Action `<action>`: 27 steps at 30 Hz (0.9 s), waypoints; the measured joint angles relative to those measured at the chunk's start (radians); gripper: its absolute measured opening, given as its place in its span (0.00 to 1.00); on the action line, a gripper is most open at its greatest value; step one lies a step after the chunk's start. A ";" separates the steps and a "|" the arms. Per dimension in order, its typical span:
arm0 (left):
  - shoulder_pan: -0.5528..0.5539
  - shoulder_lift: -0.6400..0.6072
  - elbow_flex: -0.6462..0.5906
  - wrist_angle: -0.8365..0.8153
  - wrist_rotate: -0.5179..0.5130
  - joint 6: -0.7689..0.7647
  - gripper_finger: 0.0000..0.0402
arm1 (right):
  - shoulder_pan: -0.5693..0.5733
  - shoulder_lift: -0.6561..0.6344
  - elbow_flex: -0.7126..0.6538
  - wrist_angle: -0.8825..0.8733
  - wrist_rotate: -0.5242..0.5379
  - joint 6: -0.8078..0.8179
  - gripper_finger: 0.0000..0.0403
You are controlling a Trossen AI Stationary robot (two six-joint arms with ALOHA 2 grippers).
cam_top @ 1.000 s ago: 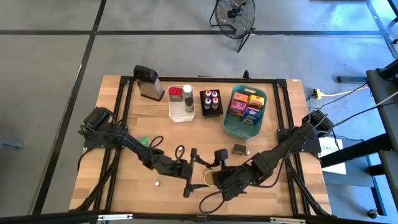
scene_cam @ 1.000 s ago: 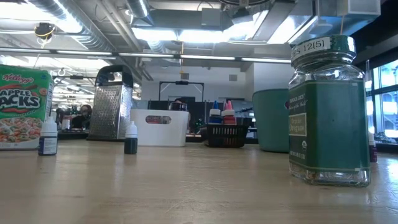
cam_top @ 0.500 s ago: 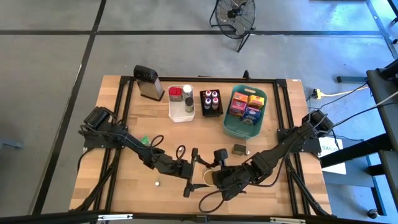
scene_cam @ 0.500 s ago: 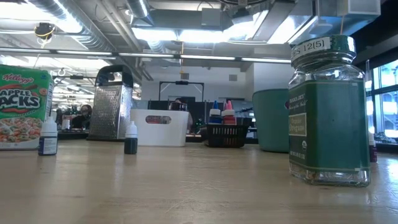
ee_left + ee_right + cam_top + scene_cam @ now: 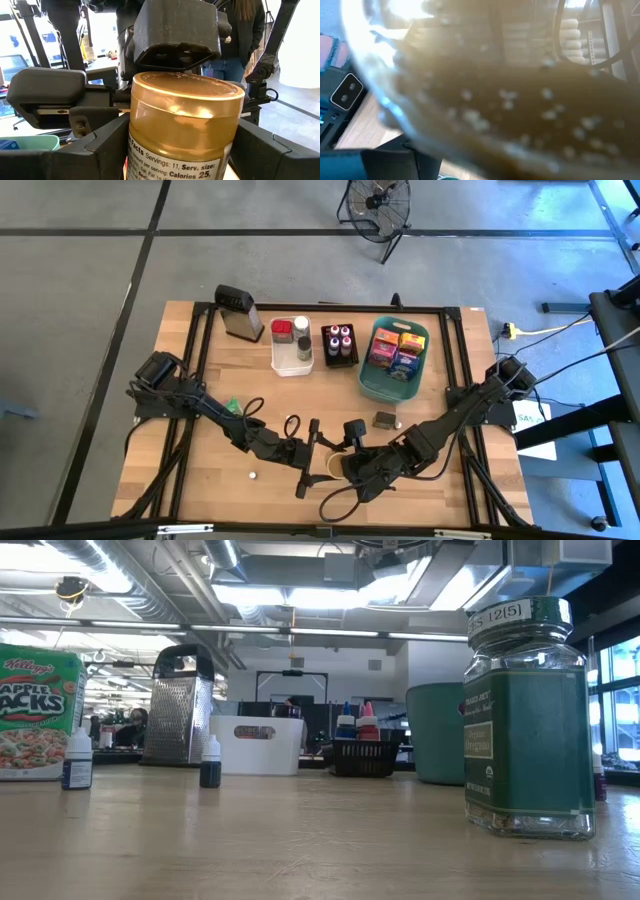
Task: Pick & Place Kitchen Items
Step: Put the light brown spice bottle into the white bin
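Note:
A glass jar with a gold lid (image 5: 182, 105) stands upright between my two grippers, over the table's near middle (image 5: 334, 464). My left gripper (image 5: 322, 452) comes at it from the table's left. Its fingers (image 5: 100, 150) are shut on the jar's sides. My right gripper (image 5: 350, 466) comes from the right, and the jar (image 5: 495, 100) fills its wrist view in a blur. A green spice jar (image 5: 525, 720) stands on its base near the teal basket (image 5: 384, 419). Two small dropper bottles (image 5: 210, 762) stand upright farther left. My left gripper pinches the jar's wall just under the gold lid (image 5: 131, 150) between its two fingers, one on each side. The fingers lie level and come from the table's left. The jar stands upright, lid up; its bottom is out of frame. My right gripper is shut on the same jar, slanting down at it from the table's right. The jar's glass (image 5: 530, 130) fills its wrist view and hides the fingers, so the part it has cannot be told.
Along the far edge stand a box grater (image 5: 238, 313), a white bin (image 5: 292, 345), a black tray of bottles (image 5: 340, 344) and a teal basket (image 5: 372, 380) with boxes. A green cereal box (image 5: 38, 710) stands on the left.

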 joint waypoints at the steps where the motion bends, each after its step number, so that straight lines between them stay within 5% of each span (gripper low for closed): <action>1: 0.000 0.000 0.001 0.000 0.000 -0.001 0.70 | 0.000 0.000 0.000 0.000 0.000 0.000 0.69; 10: -0.002 0.000 0.002 0.008 -0.009 0.004 0.70 | 0.001 0.000 0.000 0.000 0.003 0.031 0.84; 23: -0.009 0.000 0.002 0.018 -0.037 0.018 0.70 | 0.005 -0.010 0.000 -0.073 -0.017 0.141 0.91; 27: -0.010 0.000 0.002 0.019 -0.042 0.021 0.70 | 0.021 -0.029 0.000 -0.163 0.093 0.221 0.92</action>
